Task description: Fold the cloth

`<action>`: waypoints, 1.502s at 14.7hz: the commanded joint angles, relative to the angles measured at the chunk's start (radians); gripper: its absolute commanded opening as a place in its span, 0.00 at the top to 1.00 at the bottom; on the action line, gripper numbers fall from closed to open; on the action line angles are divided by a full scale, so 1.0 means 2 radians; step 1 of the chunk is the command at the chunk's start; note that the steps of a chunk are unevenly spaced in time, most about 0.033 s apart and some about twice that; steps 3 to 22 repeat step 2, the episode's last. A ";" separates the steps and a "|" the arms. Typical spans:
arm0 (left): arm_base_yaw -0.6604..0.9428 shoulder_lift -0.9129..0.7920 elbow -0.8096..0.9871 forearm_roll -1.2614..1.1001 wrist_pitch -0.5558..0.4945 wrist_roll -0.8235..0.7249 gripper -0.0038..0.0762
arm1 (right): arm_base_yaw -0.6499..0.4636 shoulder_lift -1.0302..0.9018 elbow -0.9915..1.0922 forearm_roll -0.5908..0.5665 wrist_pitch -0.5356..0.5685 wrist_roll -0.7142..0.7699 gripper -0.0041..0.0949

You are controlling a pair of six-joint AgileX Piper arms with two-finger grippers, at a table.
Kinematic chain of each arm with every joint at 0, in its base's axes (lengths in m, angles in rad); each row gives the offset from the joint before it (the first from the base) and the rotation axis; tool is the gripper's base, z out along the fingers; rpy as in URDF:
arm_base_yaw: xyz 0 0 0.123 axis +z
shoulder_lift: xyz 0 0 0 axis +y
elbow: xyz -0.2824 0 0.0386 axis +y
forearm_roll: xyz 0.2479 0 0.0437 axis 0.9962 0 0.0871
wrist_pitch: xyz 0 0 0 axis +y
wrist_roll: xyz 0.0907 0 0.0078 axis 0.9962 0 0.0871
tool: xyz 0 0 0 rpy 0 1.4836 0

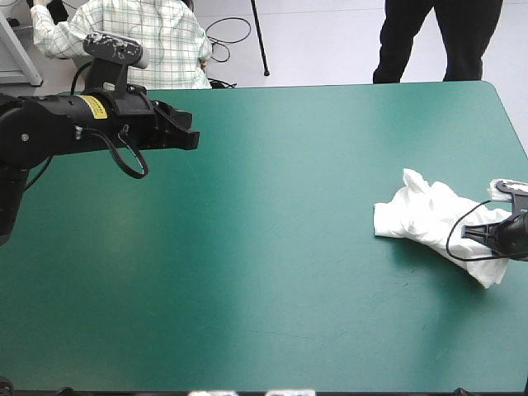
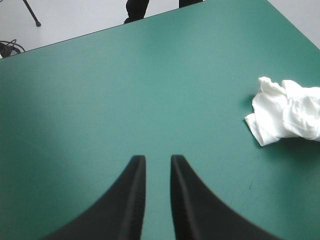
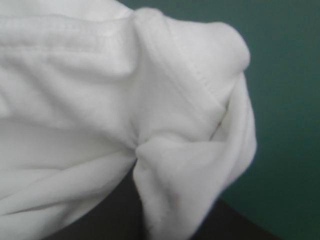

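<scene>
The white T-shirt (image 1: 422, 216) lies as a crumpled heap near the table's right edge. My right gripper (image 1: 483, 234) comes in from that edge and is shut on the heap's near-right part. In the right wrist view the T-shirt (image 3: 100, 95) fills most of the picture, its folds pinched together at the right gripper (image 3: 137, 166); a hemmed edge shows ahead. My left gripper (image 1: 195, 140) hangs above the table's far-left part, far from the T-shirt. In the left wrist view its fingers (image 2: 134, 195) stand a narrow gap apart with nothing between them, and the T-shirt (image 2: 287, 117) lies well ahead and to one side.
The teal-green cover (image 1: 272, 264) stretches bare between the two grippers. The T-shirt lies close to the table's right edge (image 1: 516, 132).
</scene>
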 commanded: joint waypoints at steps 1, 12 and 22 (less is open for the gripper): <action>0.000 -0.017 -0.013 -0.006 0.017 0.002 0.78 | -0.004 -0.018 -0.014 -0.007 -0.015 0.004 0.48; 0.000 -0.017 -0.013 -0.004 0.017 0.002 0.78 | -0.004 -0.018 -0.018 -0.007 -0.013 0.007 0.38; 0.000 -0.017 -0.013 -0.004 0.017 0.002 0.78 | -0.004 -0.018 -0.018 -0.007 -0.013 0.007 0.38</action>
